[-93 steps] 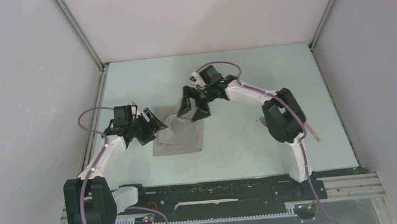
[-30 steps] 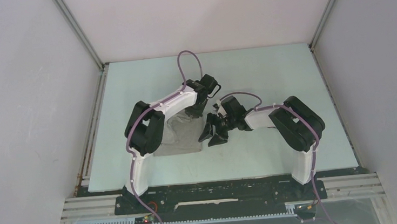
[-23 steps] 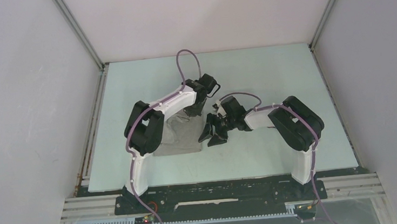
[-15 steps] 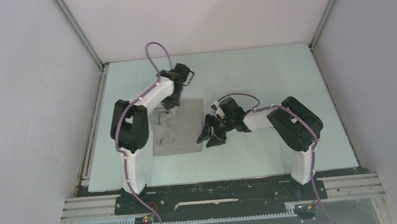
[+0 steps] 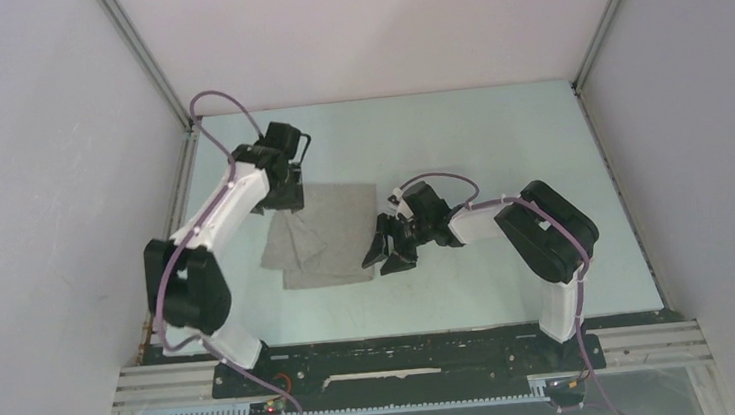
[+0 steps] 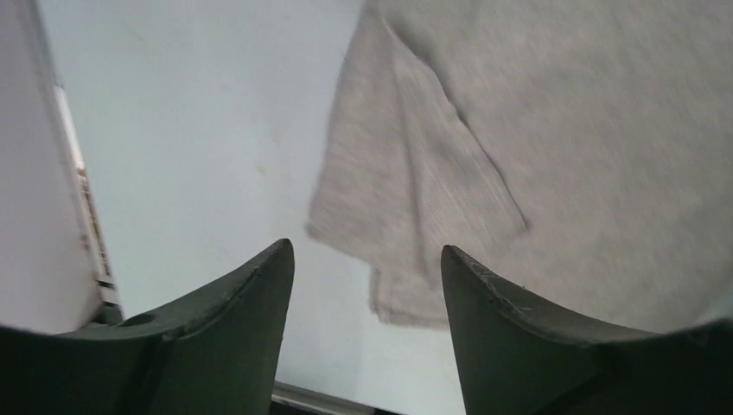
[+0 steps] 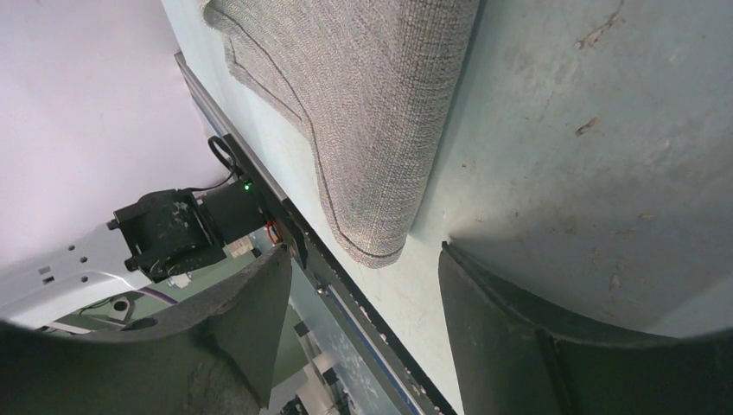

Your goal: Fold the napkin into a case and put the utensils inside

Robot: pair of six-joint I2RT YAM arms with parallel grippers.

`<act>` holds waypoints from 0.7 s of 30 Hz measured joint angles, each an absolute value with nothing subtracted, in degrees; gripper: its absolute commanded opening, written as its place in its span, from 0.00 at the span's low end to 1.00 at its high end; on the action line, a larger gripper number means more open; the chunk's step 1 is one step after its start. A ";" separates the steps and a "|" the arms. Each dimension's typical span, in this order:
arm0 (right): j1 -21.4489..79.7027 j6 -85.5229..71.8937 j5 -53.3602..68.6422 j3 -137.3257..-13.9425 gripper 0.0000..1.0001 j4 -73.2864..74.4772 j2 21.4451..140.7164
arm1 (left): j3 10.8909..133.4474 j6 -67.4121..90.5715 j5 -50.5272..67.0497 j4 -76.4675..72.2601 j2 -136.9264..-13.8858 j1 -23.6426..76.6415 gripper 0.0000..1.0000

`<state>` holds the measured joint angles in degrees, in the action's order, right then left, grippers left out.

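Observation:
The grey-beige napkin [image 5: 324, 236] lies flat on the pale table, its left side doubled over into a loose flap [image 6: 406, 181]. My left gripper [image 5: 280, 197] hovers at the napkin's far left corner. In its wrist view the left gripper [image 6: 365, 246] is open and empty, and the napkin [image 6: 570, 130] lies ahead to the right. My right gripper [image 5: 388, 256] sits low at the napkin's near right edge. In its wrist view the right gripper [image 7: 365, 249] is open, and the napkin's rounded corner [image 7: 372, 104] lies just beyond the tips. The utensils and the case are out of view.
The pale blue table [image 5: 498, 136] is boxed in by white walls. A metal rail [image 5: 175, 209] runs along its left edge, close to the left arm. A black base rail [image 5: 407, 355] crosses the near edge. The right arm's elbow [image 5: 546, 227] stands right of the napkin.
My left arm swung left and back from the napkin's far right part, dragging the top layer out flat. Its gripper then opened and let go. The right gripper moved across and down.

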<state>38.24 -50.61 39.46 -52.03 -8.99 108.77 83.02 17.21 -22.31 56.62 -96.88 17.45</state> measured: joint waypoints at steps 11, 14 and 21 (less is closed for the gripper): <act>38.24 -50.28 39.44 -52.25 0.72 -8.58 108.77 | 69.91 23.53 -19.81 50.13 -101.14 31.86 0.72; 38.24 -50.13 39.40 -52.25 0.71 -8.51 108.77 | 71.33 23.99 -21.61 49.58 -106.21 34.54 0.72; 38.24 -49.98 39.40 -52.25 0.71 -8.47 108.77 | 72.86 24.80 -27.00 49.56 -108.12 34.61 0.66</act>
<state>38.24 -49.98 39.40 -52.25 -8.47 108.77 72.86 24.80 -27.00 49.56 -108.12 34.61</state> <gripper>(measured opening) 0.708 0.696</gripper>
